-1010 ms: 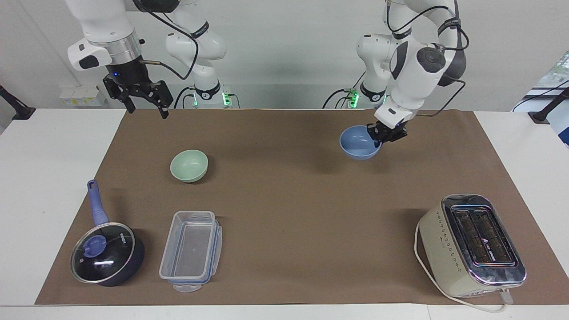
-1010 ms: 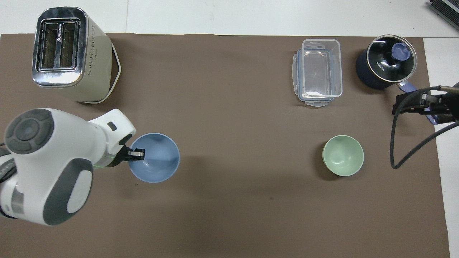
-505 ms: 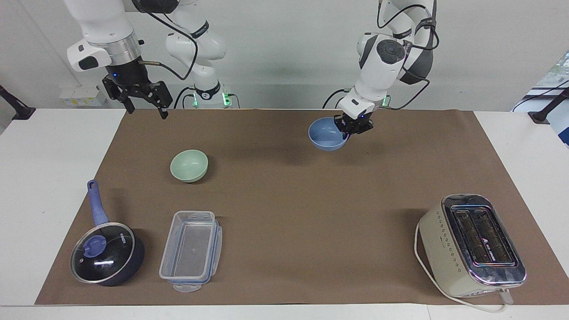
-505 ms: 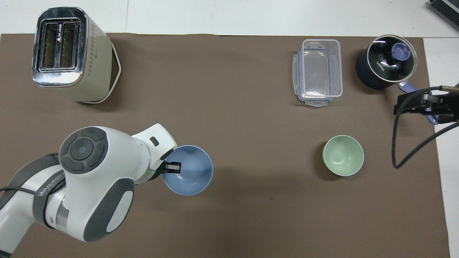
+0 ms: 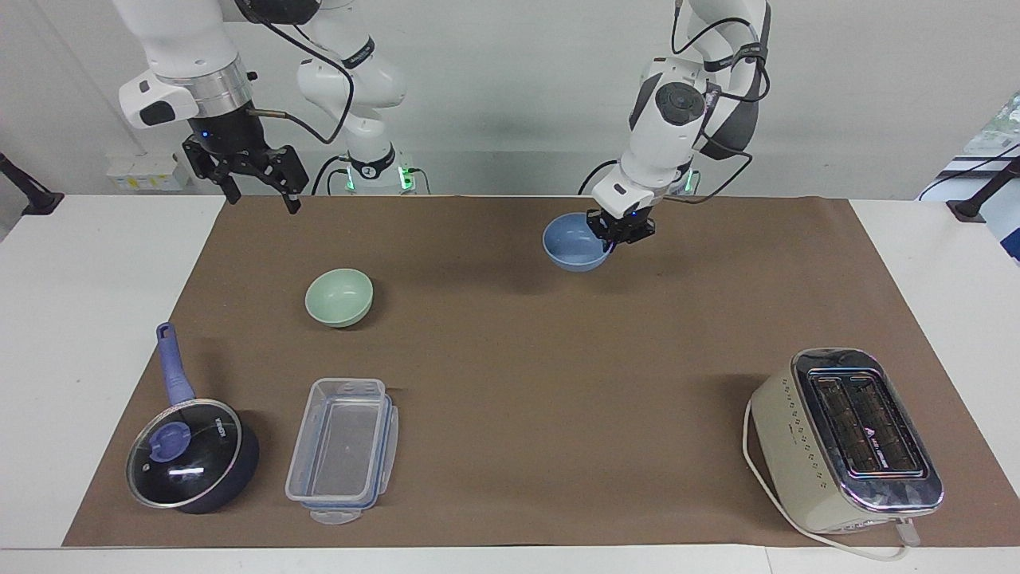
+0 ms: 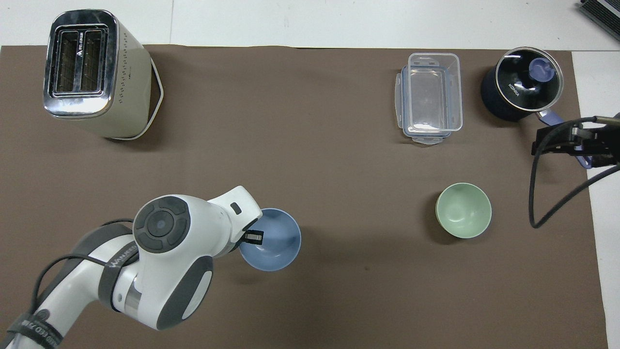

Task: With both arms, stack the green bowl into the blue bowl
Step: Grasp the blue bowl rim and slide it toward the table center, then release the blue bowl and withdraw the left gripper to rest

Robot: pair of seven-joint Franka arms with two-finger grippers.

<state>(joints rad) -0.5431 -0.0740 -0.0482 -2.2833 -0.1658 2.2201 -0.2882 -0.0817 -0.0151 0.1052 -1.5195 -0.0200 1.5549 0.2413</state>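
The left end effector [image 5: 620, 229] is clenched on the rim of the blue bowl [image 5: 572, 242], holding it in the air over the brown mat toward the robots' edge of the desk [image 5: 80, 335], roughly midway between the 2 arm bases; in the overhead view the blue bowl [image 6: 273, 240] hangs from the left end effector [image 6: 253, 237] with its mouth up. The green bowl [image 5: 339, 296] sits on the mat toward the right arm's end, well apart from the blue bowl and nearer to the robots than the clear container [image 5: 344, 449] and the lidded saucepan [image 5: 191, 454]. The right end effector [image 5: 256, 183] waits over the mat's corner at its own end, its fingers released and spread, grasping nothing. A toaster [image 5: 846, 438] stands toward the left arm's end, far from the robots. The step in hand looks like carrying the blue bowl toward the middle so that it can receive the other one. Judging from this, the next move calls for setting the blue bowl down upright and level, then having the right end effector descend on the green bowl's rim, lift it, and lower it centred into the blue bowl.
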